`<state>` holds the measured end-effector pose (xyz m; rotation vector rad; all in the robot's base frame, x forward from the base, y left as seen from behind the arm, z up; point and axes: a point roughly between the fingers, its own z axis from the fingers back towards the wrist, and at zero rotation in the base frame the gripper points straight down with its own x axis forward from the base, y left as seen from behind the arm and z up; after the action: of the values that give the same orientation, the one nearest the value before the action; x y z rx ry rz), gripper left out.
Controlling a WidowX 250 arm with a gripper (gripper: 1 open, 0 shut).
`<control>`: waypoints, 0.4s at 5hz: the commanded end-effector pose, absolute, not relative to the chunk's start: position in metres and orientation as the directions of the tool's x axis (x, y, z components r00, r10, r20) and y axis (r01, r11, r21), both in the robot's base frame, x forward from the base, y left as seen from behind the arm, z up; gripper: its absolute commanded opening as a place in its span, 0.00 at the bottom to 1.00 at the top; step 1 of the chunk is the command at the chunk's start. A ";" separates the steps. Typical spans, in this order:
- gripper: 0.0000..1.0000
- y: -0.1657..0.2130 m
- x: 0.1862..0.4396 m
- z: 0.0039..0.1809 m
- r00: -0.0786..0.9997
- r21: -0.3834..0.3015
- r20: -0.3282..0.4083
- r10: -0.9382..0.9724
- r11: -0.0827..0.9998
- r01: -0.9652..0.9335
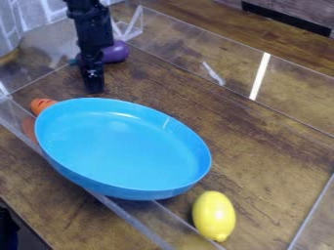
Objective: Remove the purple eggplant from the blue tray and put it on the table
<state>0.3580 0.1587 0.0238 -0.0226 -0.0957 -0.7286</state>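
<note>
The purple eggplant (pixel 117 52) lies on the table (pixel 261 127) beyond the empty blue tray (pixel 120 146), partly hidden behind the gripper (pixel 92 78), whose jaws look closed; the placement appears complete but the arm is still nudging the eggplant.

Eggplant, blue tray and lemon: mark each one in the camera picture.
purple eggplant (pixel 117 52), camera view, on the visible rounded end right of the arm.
blue tray (pixel 183 181), camera view, on its near right rim.
lemon (pixel 214 215), camera view, on the middle of its yellow body.
</note>
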 end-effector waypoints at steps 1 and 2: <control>1.00 0.187 0.364 0.033 0.725 0.052 0.120 -0.678 0.733 0.678; 1.00 0.181 0.364 0.037 0.728 0.054 0.123 -0.674 0.737 0.673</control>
<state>0.3620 0.1770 0.0217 -0.0221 -0.1101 -0.7477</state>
